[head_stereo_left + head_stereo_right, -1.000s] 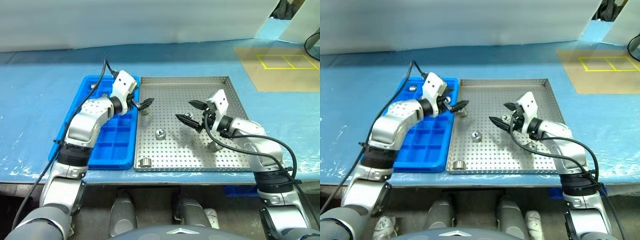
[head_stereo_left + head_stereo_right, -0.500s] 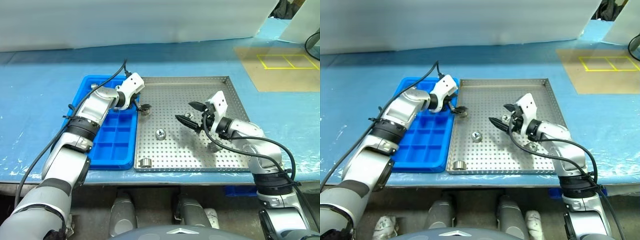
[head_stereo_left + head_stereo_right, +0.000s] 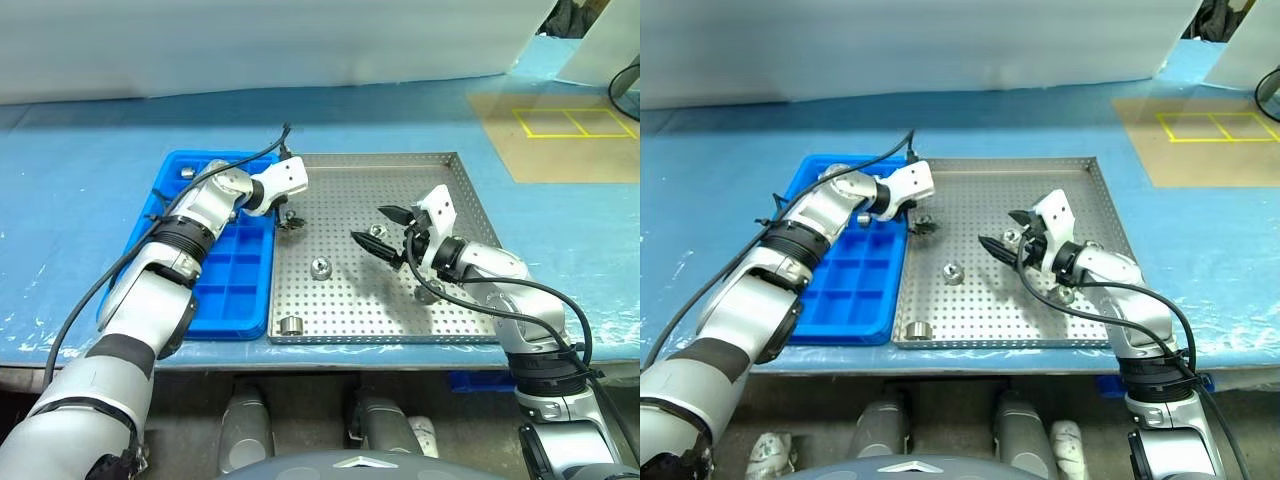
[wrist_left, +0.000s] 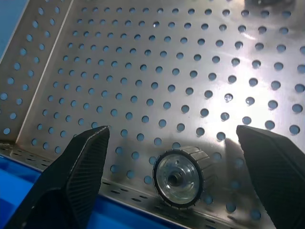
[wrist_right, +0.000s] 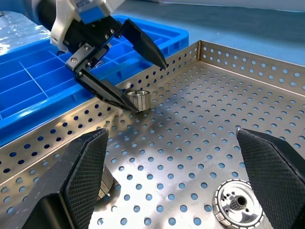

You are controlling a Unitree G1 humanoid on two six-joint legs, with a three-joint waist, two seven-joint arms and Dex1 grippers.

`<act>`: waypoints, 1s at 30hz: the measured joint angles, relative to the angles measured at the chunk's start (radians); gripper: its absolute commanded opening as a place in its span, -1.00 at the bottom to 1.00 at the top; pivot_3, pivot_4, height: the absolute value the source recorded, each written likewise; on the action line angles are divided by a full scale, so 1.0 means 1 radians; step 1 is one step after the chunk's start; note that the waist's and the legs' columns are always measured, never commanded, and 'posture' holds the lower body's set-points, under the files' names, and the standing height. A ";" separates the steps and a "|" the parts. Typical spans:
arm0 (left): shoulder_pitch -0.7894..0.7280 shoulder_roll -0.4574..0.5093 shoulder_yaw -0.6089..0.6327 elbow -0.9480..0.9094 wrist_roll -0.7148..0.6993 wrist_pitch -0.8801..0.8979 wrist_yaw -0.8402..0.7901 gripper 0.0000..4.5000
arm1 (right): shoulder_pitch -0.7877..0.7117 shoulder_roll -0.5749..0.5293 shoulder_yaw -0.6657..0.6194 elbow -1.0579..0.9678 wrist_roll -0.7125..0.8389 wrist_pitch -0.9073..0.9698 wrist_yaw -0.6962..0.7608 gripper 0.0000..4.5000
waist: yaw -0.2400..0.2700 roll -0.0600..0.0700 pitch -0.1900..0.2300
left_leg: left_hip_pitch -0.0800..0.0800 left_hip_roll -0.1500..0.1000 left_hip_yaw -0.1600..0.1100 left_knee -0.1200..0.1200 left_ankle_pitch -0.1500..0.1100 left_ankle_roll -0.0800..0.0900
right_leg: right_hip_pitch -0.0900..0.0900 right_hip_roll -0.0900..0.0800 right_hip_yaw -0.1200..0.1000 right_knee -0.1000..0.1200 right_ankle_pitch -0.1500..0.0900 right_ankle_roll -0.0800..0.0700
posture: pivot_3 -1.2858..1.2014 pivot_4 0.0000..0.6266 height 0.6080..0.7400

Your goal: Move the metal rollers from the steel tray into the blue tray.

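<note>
my l gripper [image 5: 136, 78] open round a roller [image 4: 179, 176] by steel tray [image 3: 400, 310] wall; r gripper [image 3: 385, 228] open too, holding nothing.

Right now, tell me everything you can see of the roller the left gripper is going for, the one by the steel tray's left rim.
The roller is a short, shiny silver metal cylinder with a ribbed outer band and a central hole. It lies on the steel tray on its perforated floor, close against the low rim that borders the blue tray, its holed face turned up. The left gripper is open, one black finger on either side of it; the lower finger's tip looks right at the roller, though contact is unclear.
</note>
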 measured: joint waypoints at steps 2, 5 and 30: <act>-0.015 0.000 -0.017 0.032 0.030 -0.026 -0.014 1.00 | 0.002 0.000 0.000 -0.001 0.000 0.002 -0.001 0.95 | 0.001 0.000 0.000 | 0.000 0.000 0.000 0.000 0.000 0.000 | 0.000 0.000 0.000 0.000 0.000 0.000 | -0.14 -0.52 1.00; -0.055 -0.006 -0.034 0.086 0.071 -0.058 -0.014 1.00 | 0.003 0.003 0.000 -0.004 0.000 0.004 -0.002 0.95 | 0.001 0.000 0.000 | 0.000 0.000 0.000 0.000 0.000 0.000 | 0.000 0.000 0.000 0.000 0.000 0.000 | -0.14 -0.52 1.00; -0.232 -0.122 -0.112 0.416 0.281 -0.127 -0.066 0.12 | 0.031 0.032 0.002 -0.038 0.000 0.010 -0.036 1.00 | -0.011 0.000 0.000 | 0.003 0.000 0.000 -0.001 0.000 0.000 | 0.001 0.000 0.000 0.000 0.000 -0.001 | -0.14 -0.52 1.00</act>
